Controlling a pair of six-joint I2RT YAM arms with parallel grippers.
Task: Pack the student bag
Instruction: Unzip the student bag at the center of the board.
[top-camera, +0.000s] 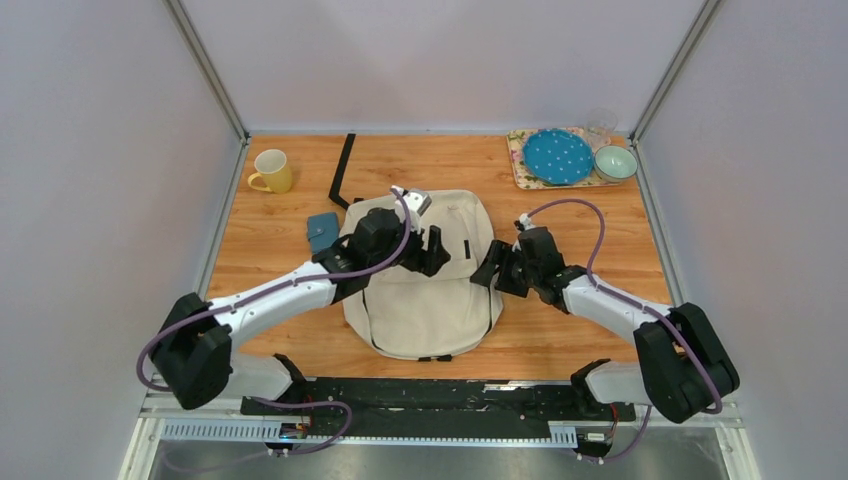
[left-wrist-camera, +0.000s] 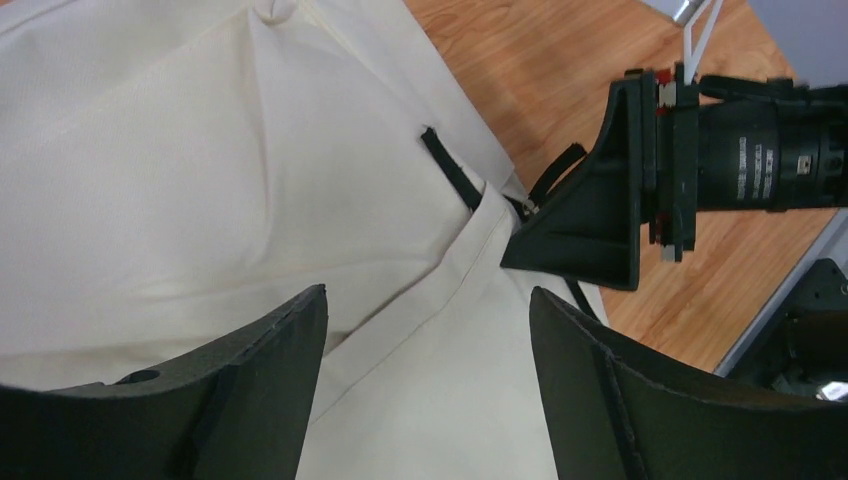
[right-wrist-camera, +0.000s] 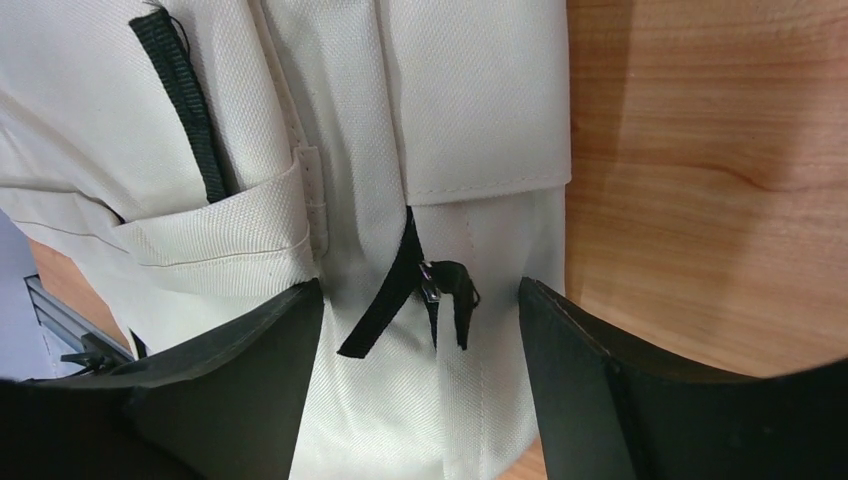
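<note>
The student bag (top-camera: 430, 310), cream fabric with black straps, lies flat in the middle of the wooden table. My left gripper (top-camera: 432, 250) hovers over its upper middle, open, with only cream fabric (left-wrist-camera: 200, 180) below the gap (left-wrist-camera: 428, 300). My right gripper (top-camera: 490, 270) is at the bag's right edge, open as well. In the right wrist view its fingers (right-wrist-camera: 418, 290) frame a black zipper pull (right-wrist-camera: 450, 295) and a short black strap (right-wrist-camera: 385, 300) on the bag's side (right-wrist-camera: 470, 100), touching neither. The left wrist view shows the right gripper's finger (left-wrist-camera: 590, 220) beside a zipper pull (left-wrist-camera: 527, 207).
A yellow mug (top-camera: 272, 170) stands at the back left. A teal pouch (top-camera: 322, 232) lies just left of the bag, a black strap (top-camera: 343, 170) behind it. At the back right a floral tray (top-camera: 520, 160) holds a blue plate (top-camera: 557, 157), a green bowl (top-camera: 615, 162) and a glass (top-camera: 601, 125).
</note>
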